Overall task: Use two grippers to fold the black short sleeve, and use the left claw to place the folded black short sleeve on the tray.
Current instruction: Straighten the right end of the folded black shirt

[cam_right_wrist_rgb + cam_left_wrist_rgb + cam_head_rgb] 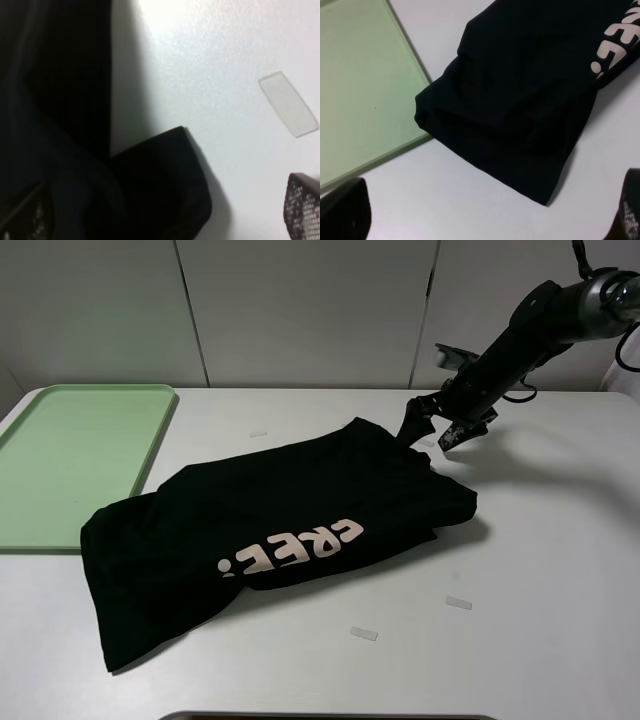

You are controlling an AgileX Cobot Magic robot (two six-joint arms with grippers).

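The black short sleeve (280,520) lies crumpled and partly folded across the middle of the white table, with its pale letters (295,545) facing up. One end overlaps the pale-green tray's (70,460) near right corner. My right gripper (432,430) hovers open at the shirt's far right corner, and a fold of cloth (165,190) lies between its fingers. My left gripper (485,220) is open and empty above the table by the shirt's left end (520,100) and the tray (360,90). The left arm does not show in the exterior view.
Small clear tape pieces lie on the table (458,602), (363,633), (258,434); one shows in the right wrist view (289,103). White wall panels stand behind the table. The tray sits at the table's far left edge.
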